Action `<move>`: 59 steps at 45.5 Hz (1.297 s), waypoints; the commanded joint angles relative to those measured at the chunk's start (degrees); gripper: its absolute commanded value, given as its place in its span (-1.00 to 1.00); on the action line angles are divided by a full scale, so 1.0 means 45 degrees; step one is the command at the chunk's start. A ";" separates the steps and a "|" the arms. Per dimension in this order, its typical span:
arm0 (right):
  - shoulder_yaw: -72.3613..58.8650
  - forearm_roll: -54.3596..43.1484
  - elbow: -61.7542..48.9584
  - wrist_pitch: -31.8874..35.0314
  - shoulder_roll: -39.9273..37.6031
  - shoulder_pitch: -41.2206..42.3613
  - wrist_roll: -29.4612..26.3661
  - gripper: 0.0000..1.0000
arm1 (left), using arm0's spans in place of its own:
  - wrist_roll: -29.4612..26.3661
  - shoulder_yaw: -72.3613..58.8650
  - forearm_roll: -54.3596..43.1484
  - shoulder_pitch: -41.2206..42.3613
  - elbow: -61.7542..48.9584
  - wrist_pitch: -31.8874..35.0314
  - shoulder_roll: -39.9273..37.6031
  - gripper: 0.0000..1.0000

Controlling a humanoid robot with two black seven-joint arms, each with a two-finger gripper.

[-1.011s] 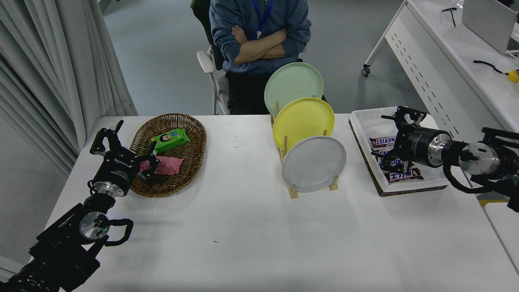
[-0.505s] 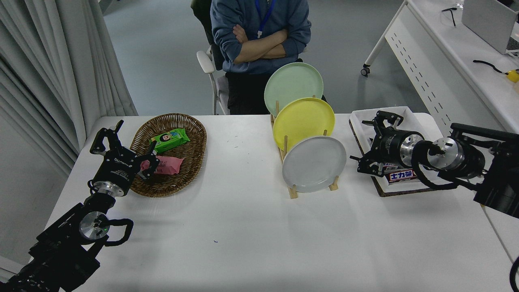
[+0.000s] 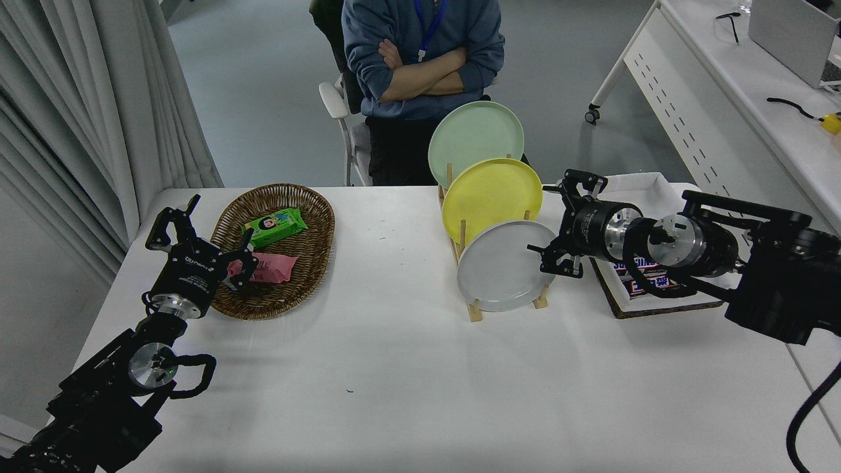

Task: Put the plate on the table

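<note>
At the front slot of a wooden rack, right of centre on the white table, the grey plate stands on edge, tilted back. Behind it, toward 11 o'clock, stand a yellow plate and then a mint plate.

At the grey plate's 3 o'clock edge sits the right gripper, fingers spread wide, one above the rim and one below; whether it touches cannot be told. Its arm comes in from the right, over a tray of candy bars.

Likely risks: closing off-centre on the glossy rim could let the plate slip or swing. Pulling sideways instead of upward could drag the rack, or knock the yellow plate just behind.

Far toward 9 o'clock, the left gripper is parked, fingers apart, beside a wicker basket of snack packets. At 12 o'clock a person sits with arms folded.
</note>
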 commanded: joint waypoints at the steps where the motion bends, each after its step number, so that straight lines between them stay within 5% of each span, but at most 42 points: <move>1: -0.0037 -0.1919 -0.0125 -0.0017 0.0271 0.0003 -0.0006 0.98 | 0.0000 0.0000 0.0000 -0.0001 0.0000 -0.0002 0.0000 1.00; 33: 0.0159 -0.2155 -0.0692 -0.0759 0.0506 0.0003 -0.0026 0.72 | 0.0000 0.0000 0.0000 -0.0001 0.0000 -0.0002 0.0000 1.00; 45: 0.0178 -0.1589 -0.0555 -0.0506 0.0486 0.0042 -0.0786 0.05 | 0.0000 0.0000 0.0000 -0.0001 0.0000 -0.0002 0.0000 1.00; 59: 0.0764 -0.1140 -0.0555 -0.0427 0.0857 0.0062 -0.1276 0.05 | 0.0000 0.0000 0.0000 -0.0001 0.0000 -0.0002 0.0000 1.00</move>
